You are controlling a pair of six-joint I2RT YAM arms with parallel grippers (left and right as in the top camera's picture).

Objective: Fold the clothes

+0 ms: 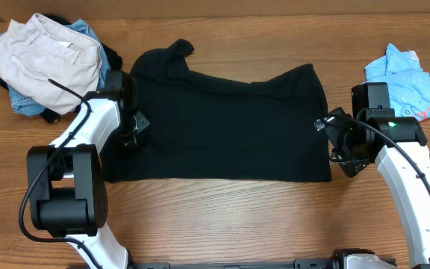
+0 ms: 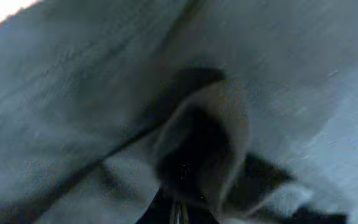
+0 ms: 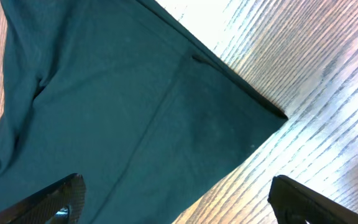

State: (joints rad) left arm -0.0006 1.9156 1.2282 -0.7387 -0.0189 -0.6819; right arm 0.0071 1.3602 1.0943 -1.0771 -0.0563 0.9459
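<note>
The black T-shirt [image 1: 222, 127] lies spread across the middle of the wooden table, with one sleeve sticking up at its top left. My left gripper [image 1: 129, 134] is at the shirt's left edge. In the left wrist view its fingers [image 2: 179, 214] are together with a bunched fold of the shirt [image 2: 73, 93] filling the frame. My right gripper [image 1: 333, 142] is at the shirt's right edge. In the right wrist view its fingers [image 3: 179, 205] are wide apart and empty, above the shirt's corner [image 3: 123, 106] and bare wood.
A pile with cream trousers [image 1: 47, 56] over blue denim [image 1: 21, 101] sits at the back left, close to the left arm. A light blue tee with red print [image 1: 413, 82] lies at the back right, next to the right arm.
</note>
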